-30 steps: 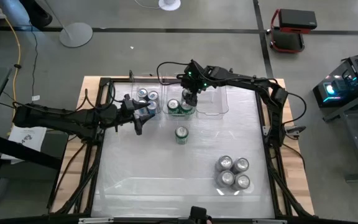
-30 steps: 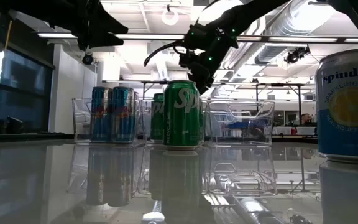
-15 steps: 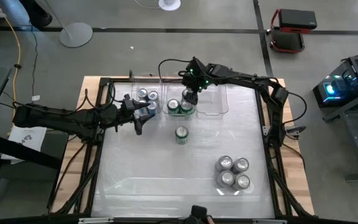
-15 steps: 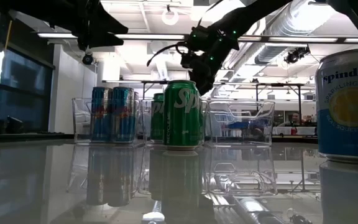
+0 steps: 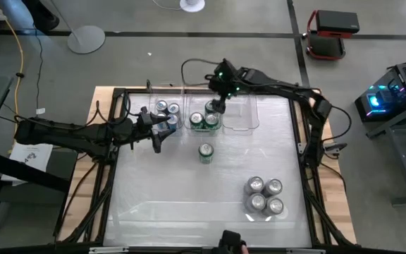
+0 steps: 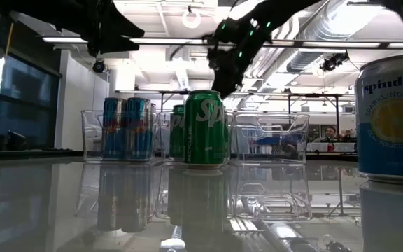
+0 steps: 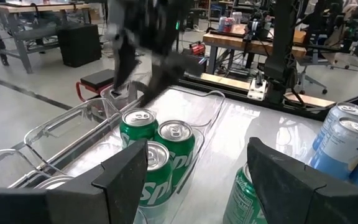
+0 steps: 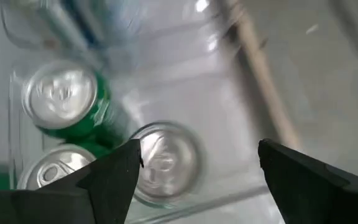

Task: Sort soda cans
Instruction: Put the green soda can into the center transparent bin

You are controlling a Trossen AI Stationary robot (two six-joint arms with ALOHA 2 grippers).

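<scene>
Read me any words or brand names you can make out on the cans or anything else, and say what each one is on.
"spindr", cut off by the picture's edge, with a smaller line below too blurred to read: on the blue can nearest the low camera.
"Sp", partial white lettering: on the green can standing alone on the table.
Blue cans in the left bin: print too small to read.

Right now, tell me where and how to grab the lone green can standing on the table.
Grip the green can around its round side wall, gripper coming straight down from above. It stands upright and apart from the bins, with free room on every side.
</scene>
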